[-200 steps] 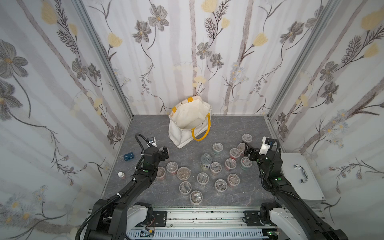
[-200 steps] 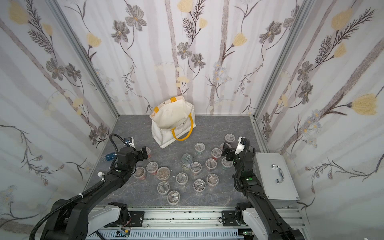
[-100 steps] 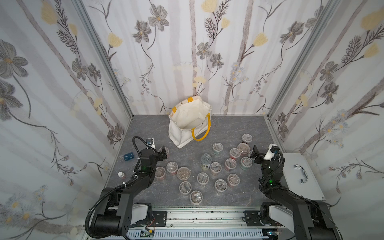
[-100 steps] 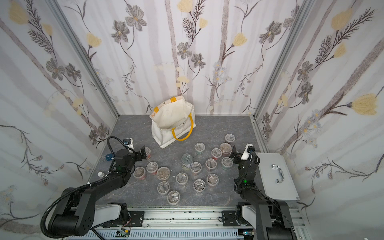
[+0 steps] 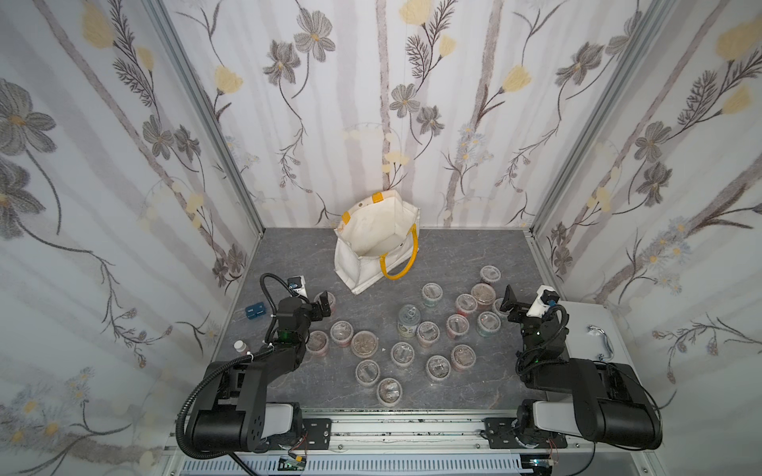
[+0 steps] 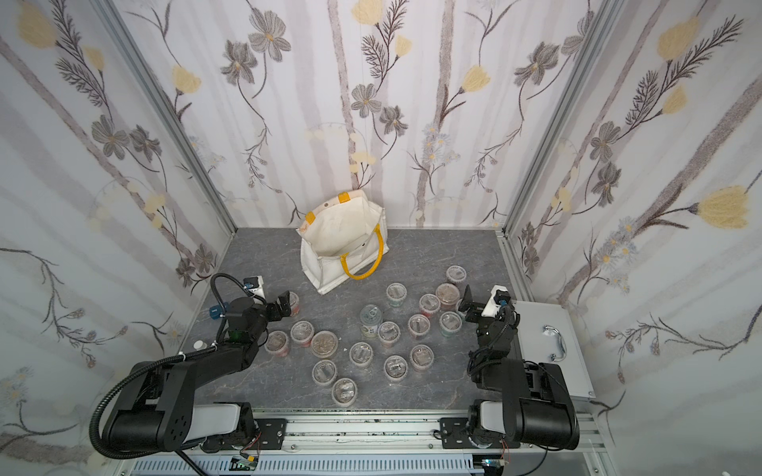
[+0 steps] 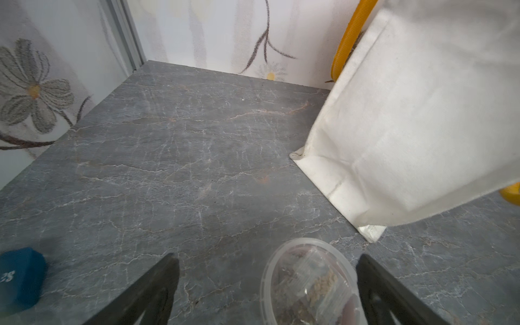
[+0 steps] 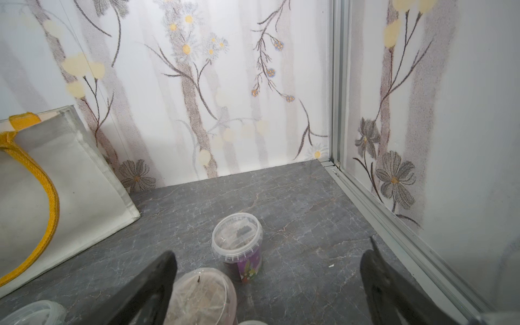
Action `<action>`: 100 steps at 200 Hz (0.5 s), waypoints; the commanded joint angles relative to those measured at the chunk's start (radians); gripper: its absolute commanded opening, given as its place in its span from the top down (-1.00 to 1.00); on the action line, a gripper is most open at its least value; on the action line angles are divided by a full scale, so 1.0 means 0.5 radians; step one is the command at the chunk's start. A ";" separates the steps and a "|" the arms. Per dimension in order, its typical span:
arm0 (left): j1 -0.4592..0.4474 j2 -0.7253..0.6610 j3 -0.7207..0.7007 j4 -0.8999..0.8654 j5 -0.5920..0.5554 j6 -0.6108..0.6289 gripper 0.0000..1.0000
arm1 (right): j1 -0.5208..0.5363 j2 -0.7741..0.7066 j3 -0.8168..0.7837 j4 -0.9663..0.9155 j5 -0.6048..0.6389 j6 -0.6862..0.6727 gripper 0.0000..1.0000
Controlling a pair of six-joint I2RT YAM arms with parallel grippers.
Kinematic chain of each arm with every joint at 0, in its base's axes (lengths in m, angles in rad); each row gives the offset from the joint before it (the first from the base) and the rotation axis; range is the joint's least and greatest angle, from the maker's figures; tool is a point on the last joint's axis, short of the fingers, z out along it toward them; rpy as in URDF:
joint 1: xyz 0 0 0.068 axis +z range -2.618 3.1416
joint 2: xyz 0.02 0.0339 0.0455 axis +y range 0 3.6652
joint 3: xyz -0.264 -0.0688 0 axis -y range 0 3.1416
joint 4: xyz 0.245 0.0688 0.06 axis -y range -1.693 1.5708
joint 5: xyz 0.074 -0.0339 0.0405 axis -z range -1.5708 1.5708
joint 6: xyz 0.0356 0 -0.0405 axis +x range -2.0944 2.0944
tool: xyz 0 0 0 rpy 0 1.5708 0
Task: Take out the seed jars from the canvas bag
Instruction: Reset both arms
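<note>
The canvas bag (image 5: pixel 377 243) (image 6: pixel 342 243) stands open at the back of the table, and only cloth shows inside it. Several seed jars (image 5: pixel 364 344) (image 6: pixel 323 344) stand scattered on the grey table in front of it. My left gripper (image 5: pixel 325 303) (image 7: pixel 267 257) hangs open low at the left. One seed jar (image 7: pixel 309 284) sits between its fingers, apart from both, with the bag (image 7: pixel 408 126) just beyond. My right gripper (image 5: pixel 507 303) (image 8: pixel 270 253) is open at the right, over a jar (image 8: pixel 202 295), with a purple-labelled jar (image 8: pixel 237 242) ahead.
A silver metal case (image 5: pixel 593 329) lies at the right edge beside the right arm. A metal can (image 5: pixel 408 319) stands among the jars. A small blue object (image 5: pixel 255 310) and a white-capped bottle (image 5: pixel 239 345) lie by the left wall.
Both arms have bent more at the elbow. Both grippers stayed open and low near the jars. The bag and jars have not moved.
</note>
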 commanded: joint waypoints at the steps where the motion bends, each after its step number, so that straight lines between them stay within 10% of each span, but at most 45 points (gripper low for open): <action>1: 0.013 0.030 0.058 0.006 0.087 -0.007 -1.00 | 0.017 0.020 0.028 0.113 0.016 -0.054 -1.00; 68: 0.105 -0.101 0.177 -0.339 0.124 0.125 -1.00 | 0.022 0.016 0.023 0.121 -0.005 -0.067 -1.00; 100: 0.166 0.177 0.085 0.200 0.166 0.127 -1.00 | 0.020 0.016 0.014 0.129 -0.002 -0.065 -1.00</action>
